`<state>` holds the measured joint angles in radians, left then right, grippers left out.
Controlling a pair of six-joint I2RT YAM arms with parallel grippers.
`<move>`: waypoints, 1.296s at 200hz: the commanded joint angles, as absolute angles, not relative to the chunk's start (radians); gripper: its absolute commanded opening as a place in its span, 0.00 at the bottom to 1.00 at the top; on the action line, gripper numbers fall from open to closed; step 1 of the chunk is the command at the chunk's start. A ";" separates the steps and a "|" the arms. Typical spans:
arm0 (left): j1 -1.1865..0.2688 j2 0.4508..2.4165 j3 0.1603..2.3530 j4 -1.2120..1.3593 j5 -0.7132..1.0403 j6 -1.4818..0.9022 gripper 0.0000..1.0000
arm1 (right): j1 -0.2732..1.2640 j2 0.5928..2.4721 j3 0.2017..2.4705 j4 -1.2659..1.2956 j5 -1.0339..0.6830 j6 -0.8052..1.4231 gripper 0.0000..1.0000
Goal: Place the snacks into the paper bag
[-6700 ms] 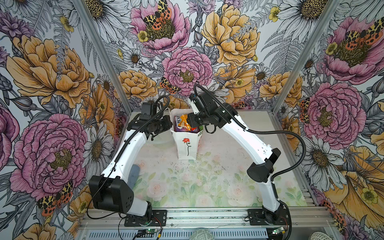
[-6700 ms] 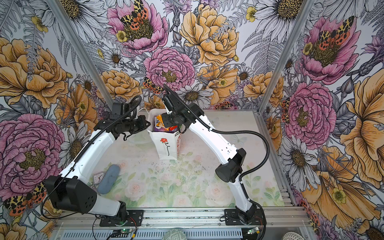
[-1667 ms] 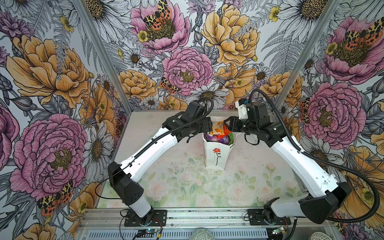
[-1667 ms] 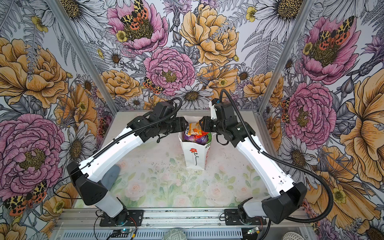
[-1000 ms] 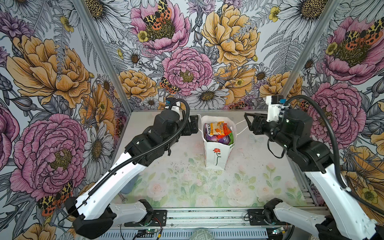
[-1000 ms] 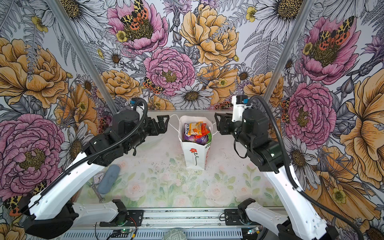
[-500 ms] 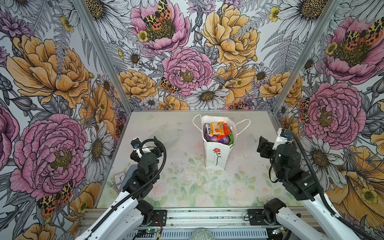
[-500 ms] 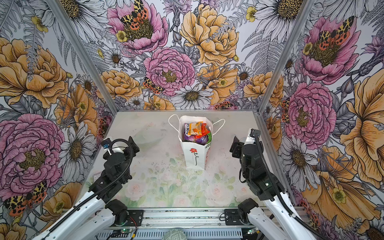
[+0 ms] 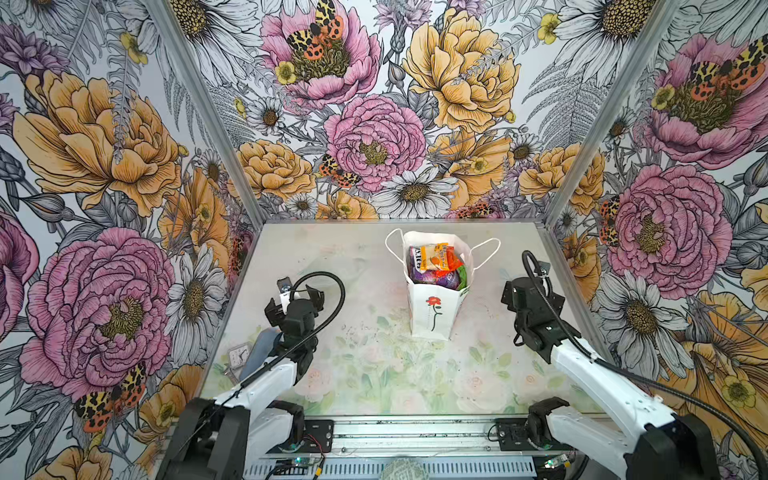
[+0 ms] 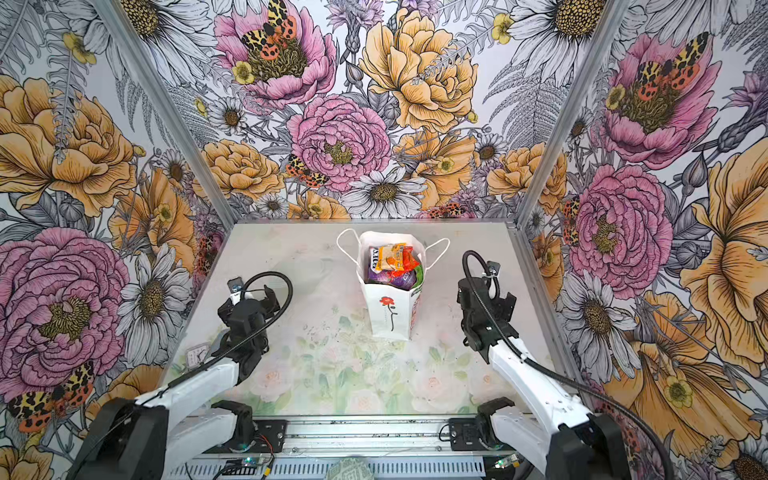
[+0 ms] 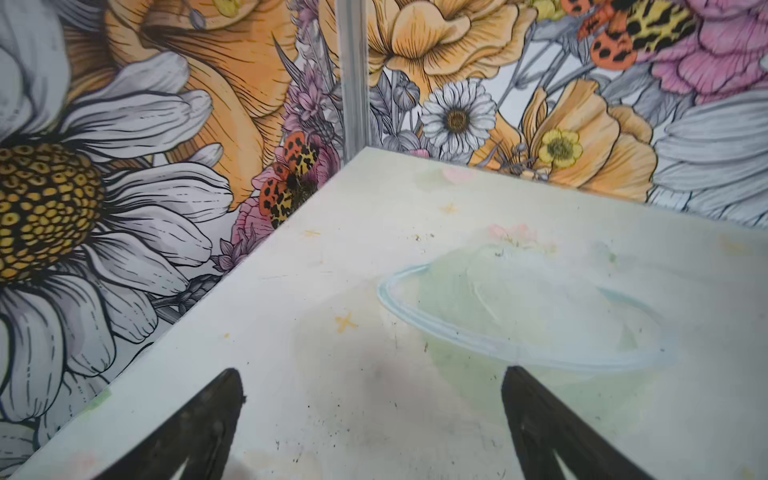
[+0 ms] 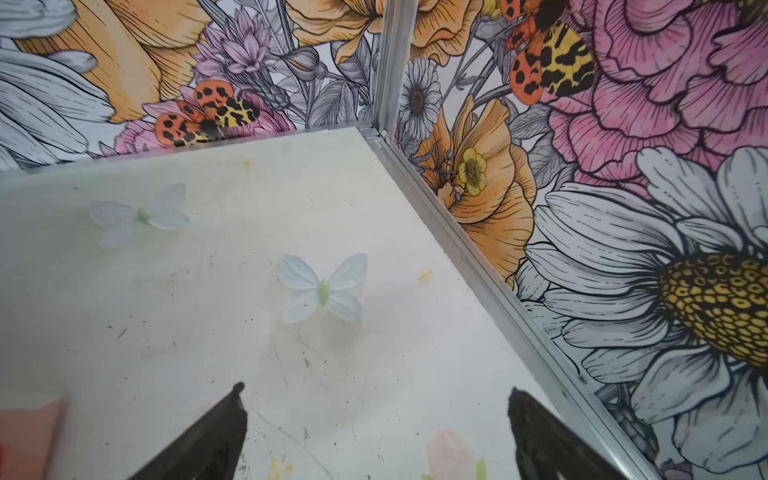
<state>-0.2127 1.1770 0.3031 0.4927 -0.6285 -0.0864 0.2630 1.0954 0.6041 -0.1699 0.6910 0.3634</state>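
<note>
The paper bag (image 9: 432,309) is standing upright toward 12 o'clock on the worktop (image 9: 374,374), the snacks (image 9: 436,266) sitting inside it. The left claw (image 11: 372,374) and the right claw (image 12: 376,390) are both hanging wide open, holding nothing. The bag is lying at 3 o'clock from the left one and 9 o'clock from the nearer right one.

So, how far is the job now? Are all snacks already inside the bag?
Done: several snacks fill the upright bag. In hand: nothing; the jaws of the left arm and right arm stand open and empty, apart from the bag. Left: probably nothing; no snack shows on the table, though the left arm hides part of it. The grey-blue thing beside it is unclear.
</note>
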 commanded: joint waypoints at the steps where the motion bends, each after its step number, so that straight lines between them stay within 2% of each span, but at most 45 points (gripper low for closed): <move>1: -0.191 1.305 0.350 0.704 -0.504 0.036 0.99 | 0.236 1.221 0.622 0.036 0.705 0.290 1.00; 28: -0.181 1.420 0.394 0.803 -0.411 0.133 0.99 | 0.212 1.368 0.552 0.424 0.660 0.111 1.00; 41: -0.156 1.489 0.387 0.901 -0.384 0.135 0.99 | 0.187 1.453 0.556 0.479 0.657 0.079 1.00; 47: -0.145 1.485 0.390 0.879 -0.413 0.098 0.99 | 0.176 1.485 0.560 0.508 0.662 0.061 1.00; 53: -0.116 1.474 0.375 0.879 -0.370 0.070 0.99 | 0.174 1.495 0.579 0.477 0.667 0.072 1.00; 65: -0.047 1.516 0.324 0.999 -0.246 0.020 0.99 | 0.160 1.504 0.553 0.565 0.612 0.039 1.00; 76: -0.019 1.579 0.315 1.112 -0.252 -0.002 0.99 | 0.118 1.523 0.505 0.679 0.512 0.051 1.00; 88: 0.004 1.526 0.375 0.894 -0.220 -0.029 0.99 | 0.055 1.513 0.532 0.595 0.401 0.105 1.00; 101: -0.006 1.557 0.365 0.977 -0.223 -0.009 0.99 | 0.010 1.510 0.542 0.567 0.313 0.129 1.00; 126: -0.005 1.554 0.365 0.970 -0.218 -0.012 0.99 | 0.007 1.503 0.510 0.620 0.263 0.111 1.00; 170: -0.006 1.551 0.366 0.961 -0.219 -0.012 0.99 | 0.012 1.533 0.386 0.875 0.256 0.101 1.00; 259: -0.021 1.552 0.368 0.960 -0.241 -0.003 0.99 | 0.015 1.526 0.382 0.866 0.265 0.102 1.00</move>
<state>-0.0154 1.5494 0.3553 0.9249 -0.2451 -0.0006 0.0128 1.5211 0.3813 0.8223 0.2749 0.1062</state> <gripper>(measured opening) 0.986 0.997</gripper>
